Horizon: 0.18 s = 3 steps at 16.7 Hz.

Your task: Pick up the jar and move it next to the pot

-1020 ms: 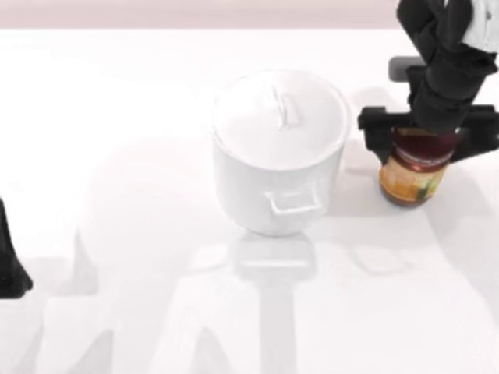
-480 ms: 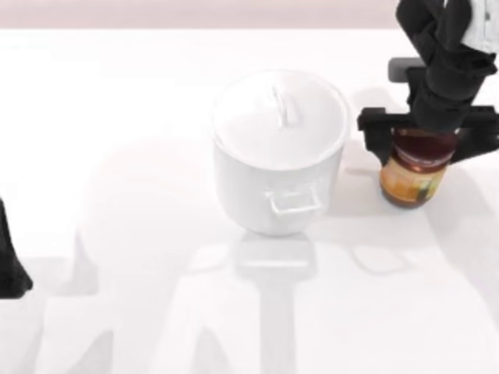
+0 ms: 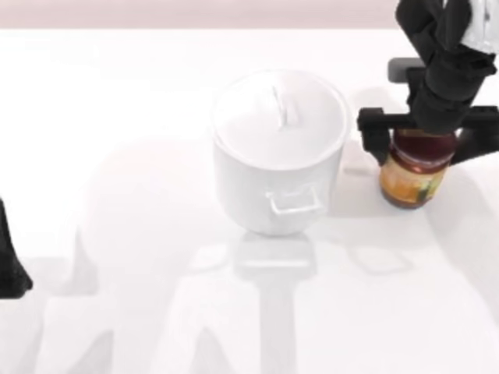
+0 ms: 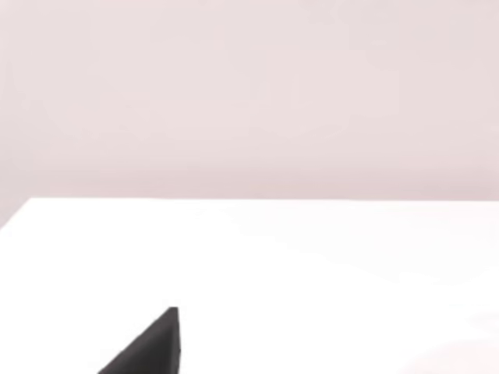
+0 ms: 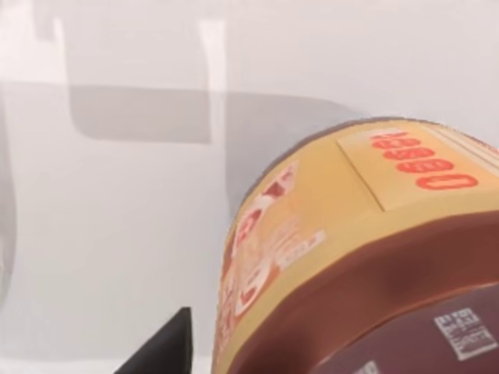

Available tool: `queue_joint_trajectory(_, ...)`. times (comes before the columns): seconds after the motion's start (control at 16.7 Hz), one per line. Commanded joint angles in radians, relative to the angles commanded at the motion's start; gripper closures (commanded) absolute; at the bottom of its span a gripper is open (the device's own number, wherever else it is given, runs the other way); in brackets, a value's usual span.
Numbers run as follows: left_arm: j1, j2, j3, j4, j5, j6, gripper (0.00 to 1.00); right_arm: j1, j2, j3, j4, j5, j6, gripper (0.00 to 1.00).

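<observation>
A large white cylindrical pot (image 3: 277,148) with lid and side handle stands mid-desk (image 3: 140,117), nothing between it and the small amber glass jar (image 3: 412,173), dark-lidded, just beside it toward the right edge. Nothing has visibly shifted since earlier. The right gripper (image 3: 427,131) straddles the jar's lid, jaws set wide; contact unclear. The left arm (image 3: 9,265) idles at the left edge.

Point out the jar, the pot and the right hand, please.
jar (image 3: 411,181): top view, on its yellowish label.
pot (image 3: 279,117): top view, on the white lid.
right hand (image 3: 427,132): top view, over the jar's lid, between the black fingers.
</observation>
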Motion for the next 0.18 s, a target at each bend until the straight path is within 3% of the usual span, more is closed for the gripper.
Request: queue_joint_trajectory(0.18,0.0,0.0,0.0,0.0,0.0,0.0,0.0,0.0,0.0,0.0,0.0,0.0,0.0,0.0)
